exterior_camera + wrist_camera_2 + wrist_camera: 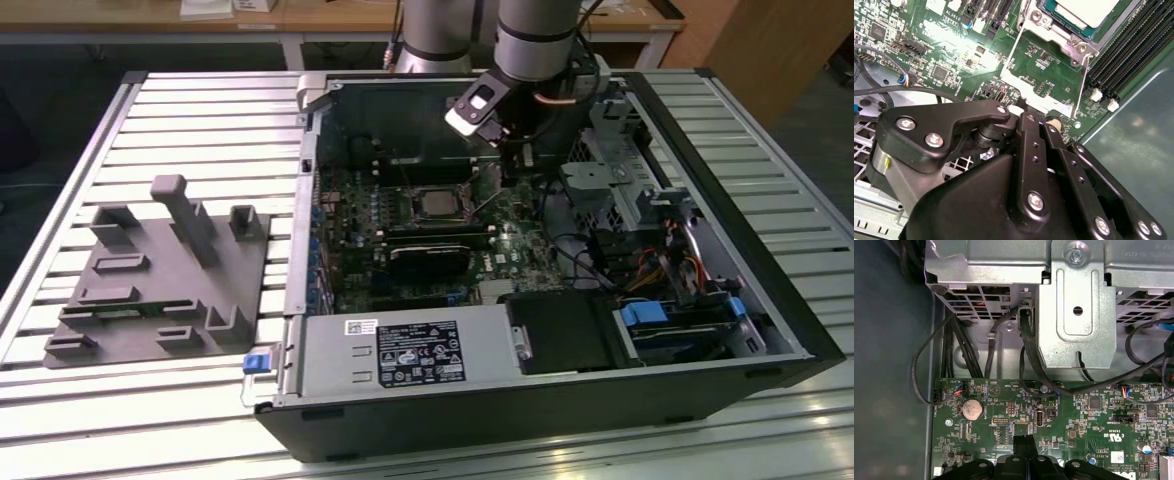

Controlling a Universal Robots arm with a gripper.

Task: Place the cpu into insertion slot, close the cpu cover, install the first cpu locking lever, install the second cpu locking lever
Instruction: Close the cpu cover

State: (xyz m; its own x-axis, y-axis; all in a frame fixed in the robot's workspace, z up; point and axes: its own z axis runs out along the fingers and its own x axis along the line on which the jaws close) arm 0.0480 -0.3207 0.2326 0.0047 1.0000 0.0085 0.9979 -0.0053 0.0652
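In the open case (534, 420) on the slatted table (200, 110), the chip (1089, 10) sits in its socket (1054, 32); your gripper (1025, 440), fingers (1019, 447) pressed together and empty, hangs just beside that socket, so I'd work the thin lever (1084, 75) slowly, never touching the chip.

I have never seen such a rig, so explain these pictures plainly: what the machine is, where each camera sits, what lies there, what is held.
The grey column is a robot arm; its gripper reaches down into an open computer case lying on a slatted table. The exterior view is from a camera off the arm. Both wrist views come from cameras riding near the gripper, looking at the green circuit board. In the second wrist view the pale cpu sits in the insertion slot, and the cpu cover looks swung open. A grey moulded fixture lies beside the case. The gripper holds nothing.
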